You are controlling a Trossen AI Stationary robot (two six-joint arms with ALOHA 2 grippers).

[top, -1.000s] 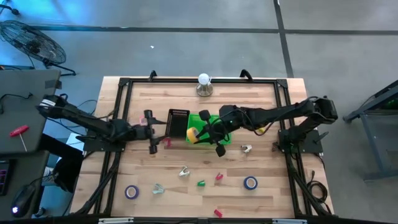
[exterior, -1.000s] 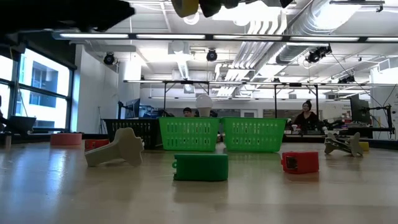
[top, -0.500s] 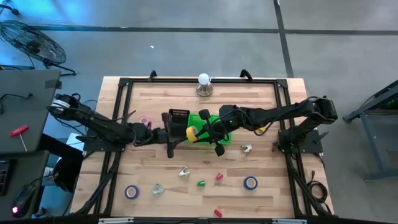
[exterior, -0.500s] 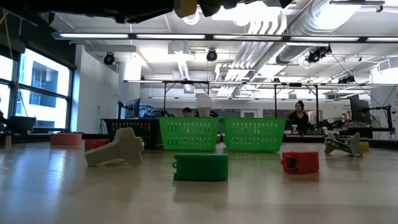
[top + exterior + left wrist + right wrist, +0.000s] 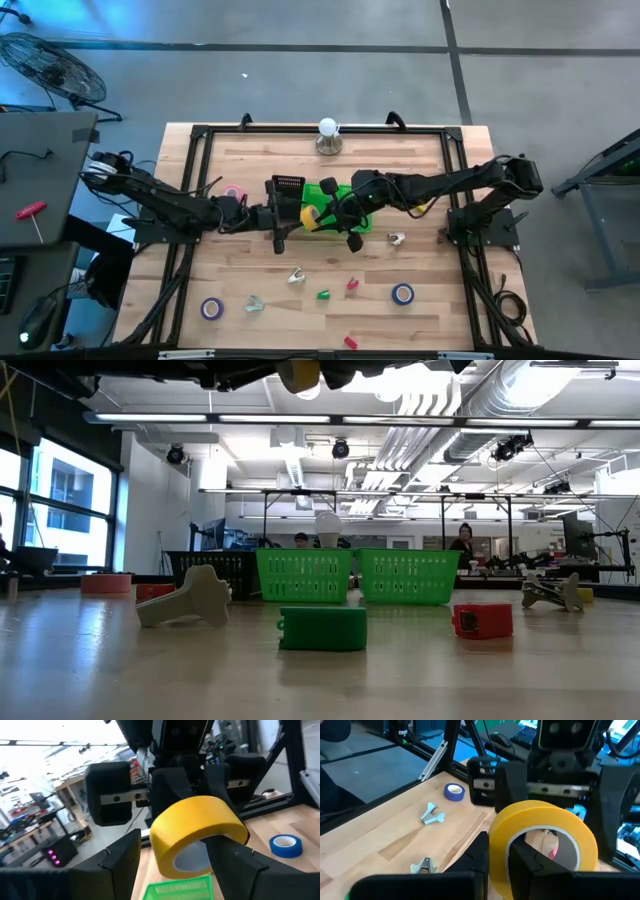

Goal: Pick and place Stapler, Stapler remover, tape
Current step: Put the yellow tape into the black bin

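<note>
Yellow tape (image 5: 543,847) sits mid-counter above the green basket (image 5: 338,205), right claw (image 5: 322,213) pinching its wall. Left claw (image 5: 176,862) spread at its 9 o'clock. Light, stiff ring; grip across the wall.

Yellow tape roll (image 5: 543,847): hollow ring, held aloft on edge above the green baskets. Blue roll (image 5: 403,294): flat on the tabletop, near right. Purple roll (image 5: 211,308): flat, near left. Pink roll (image 5: 233,192): flat, left of the black basket.
</note>
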